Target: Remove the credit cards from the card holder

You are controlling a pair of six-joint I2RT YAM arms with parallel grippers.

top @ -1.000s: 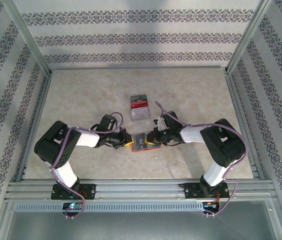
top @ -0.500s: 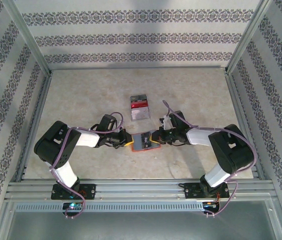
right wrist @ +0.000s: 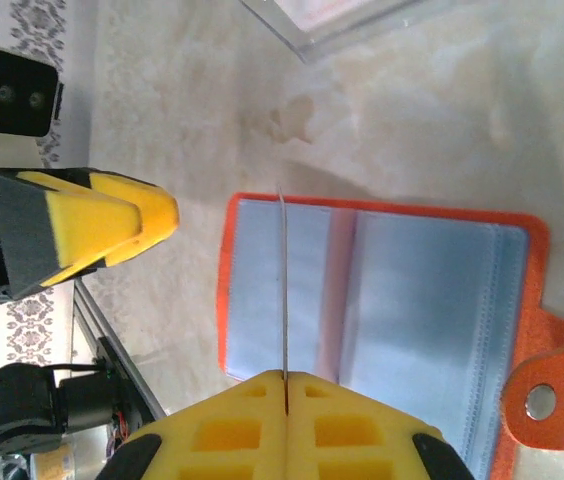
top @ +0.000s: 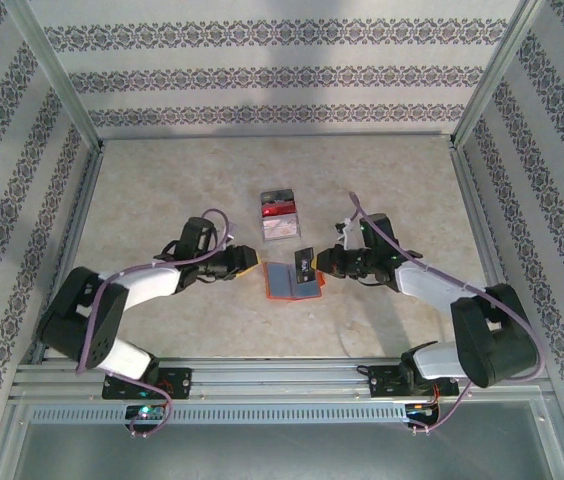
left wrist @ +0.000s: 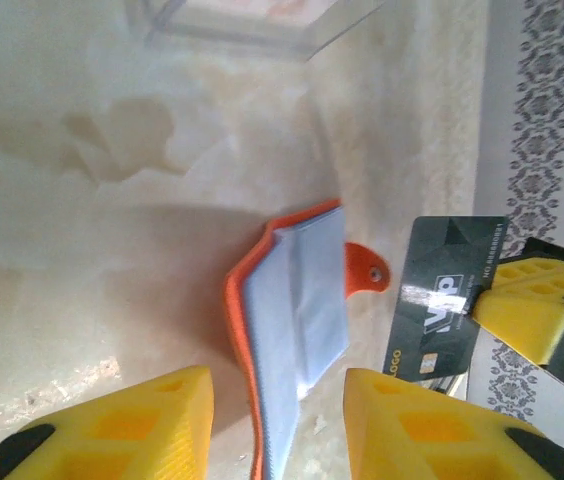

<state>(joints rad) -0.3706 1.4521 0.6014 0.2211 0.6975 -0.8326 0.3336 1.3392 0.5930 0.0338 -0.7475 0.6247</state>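
1. Card holder [top: 290, 281] lies open and flat on the big pale table [top: 162, 190], with its blue-grey side up. Every place below is told from it.
2. Two arms reach in low, one from each side of the card holder.
3. A clear tray [top: 278, 217] with red and pale stuff inside sits just behind the card holder, not touching it.
4. The left gripper [left wrist: 277, 385] is just to the left of the card holder. Its yellow fingers are spread apart and hold nothing.
5. The right gripper [right wrist: 285, 385] is by the right edge of the card holder. Its fingers are squeezed tight on a dark credit card [left wrist: 442, 290].
6. The credit card is held tilted, lifted above the card holder. It looks free of the pockets.
7. A small orange snap tab [right wrist: 542, 390] with a shiny button sticks out from the right side of the card holder.
8. The step now, I think, is to lift the credit card away and pass it to the left gripper. To do it well, keep the squeeze firm, because the card is thin and slick. Move it well clear of the card holder, so nothing gets caught. Let the left gripper close on it before letting go, so it does not drop or bounce.
9. The left gripper could pinch the free end of the credit card, so it does not slide.
10. I cannot tell if more cards hide in the pockets.
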